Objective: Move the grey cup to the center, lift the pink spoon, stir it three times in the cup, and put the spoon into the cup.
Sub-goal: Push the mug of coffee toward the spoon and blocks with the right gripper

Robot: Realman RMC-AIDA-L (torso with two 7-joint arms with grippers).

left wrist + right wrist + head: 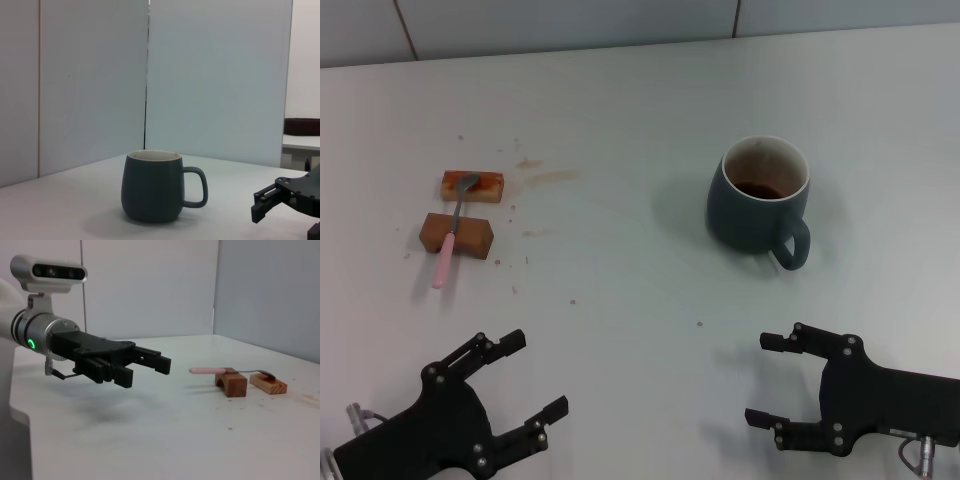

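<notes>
While both arms sit low with jaws wide open and empty, the grey cup [760,197] stands right of center; looks heavy and glazed-slick, so I'd clamp its body. The pink spoon [451,231] rests on wooden blocks [457,235] far left.

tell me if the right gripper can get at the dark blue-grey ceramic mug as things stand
Probably yes. The right gripper is open and sits nearer the robot than the dark blue-grey ceramic mug, with only bare white table between them; the mug's handle faces it.
</notes>
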